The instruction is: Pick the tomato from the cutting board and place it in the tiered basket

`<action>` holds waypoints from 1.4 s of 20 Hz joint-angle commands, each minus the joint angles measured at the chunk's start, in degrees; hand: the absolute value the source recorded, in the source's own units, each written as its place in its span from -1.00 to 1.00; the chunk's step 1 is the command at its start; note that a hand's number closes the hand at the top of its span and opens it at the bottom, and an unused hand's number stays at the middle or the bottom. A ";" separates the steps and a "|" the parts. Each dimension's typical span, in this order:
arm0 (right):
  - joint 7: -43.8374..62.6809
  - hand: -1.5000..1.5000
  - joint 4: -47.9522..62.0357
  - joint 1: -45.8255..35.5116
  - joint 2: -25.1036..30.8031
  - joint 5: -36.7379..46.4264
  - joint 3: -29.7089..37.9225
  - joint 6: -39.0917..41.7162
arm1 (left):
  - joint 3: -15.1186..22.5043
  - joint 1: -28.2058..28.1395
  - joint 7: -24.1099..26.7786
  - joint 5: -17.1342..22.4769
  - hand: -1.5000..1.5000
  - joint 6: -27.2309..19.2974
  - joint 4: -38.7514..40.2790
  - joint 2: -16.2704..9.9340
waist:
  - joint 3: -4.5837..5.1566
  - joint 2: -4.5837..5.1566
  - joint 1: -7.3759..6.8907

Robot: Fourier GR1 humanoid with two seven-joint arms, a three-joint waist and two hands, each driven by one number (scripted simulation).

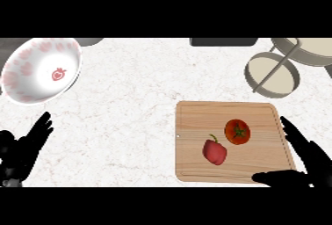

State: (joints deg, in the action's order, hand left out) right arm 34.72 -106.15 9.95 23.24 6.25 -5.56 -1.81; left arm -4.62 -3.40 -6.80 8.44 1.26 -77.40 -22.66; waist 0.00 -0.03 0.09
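Note:
A red tomato (237, 131) with a green stem lies on the wooden cutting board (198, 118), right of its middle. A red bell pepper (214, 150) lies just left of and below the tomato. The tiered basket (273, 73), with grey round trays and a slanted pole, stands at the upper right. My right hand (310, 160) is open at the board's right edge, fingers straight and pointing up, thumb over the board's lower right corner, clear of the tomato. My left hand (26, 147) rests open at the lower left.
A white bowl (39, 70) with a pink pattern sits at the upper left. A dark object (224, 41) lies at the top edge, and a grey one (91, 41) shows behind the bowl. The counter is pale marble.

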 commanded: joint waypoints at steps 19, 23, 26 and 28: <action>-13.27 -1.00 17.82 -8.76 -11.50 8.07 4.96 2.49 | -4.61 -2.99 -2.82 -5.66 0.00 4.09 -5.70 5.75 | -0.01 0.02 -0.26; -13.34 -1.00 15.53 -6.60 -11.80 7.99 5.83 3.47 | -6.73 3.58 -2.18 -6.10 0.00 4.98 1.18 5.33 | 0.00 0.02 0.01; -15.20 -1.00 26.72 -13.46 -15.52 11.15 4.55 0.15 | -6.73 1.18 -2.40 -6.31 0.00 5.61 -1.48 5.69 | -0.01 0.05 -0.29; -8.23 -1.00 20.88 -14.63 -16.40 10.77 3.56 1.04 | -8.03 0.05 -1.11 -6.35 0.00 7.04 -1.91 4.30 | 0.00 0.01 -0.23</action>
State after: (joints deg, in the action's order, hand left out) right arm 22.61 -84.81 -1.83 8.99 16.23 -1.23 -0.28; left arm -11.17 -3.10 -8.52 2.06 6.64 -79.07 -17.33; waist 0.02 -0.01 -0.11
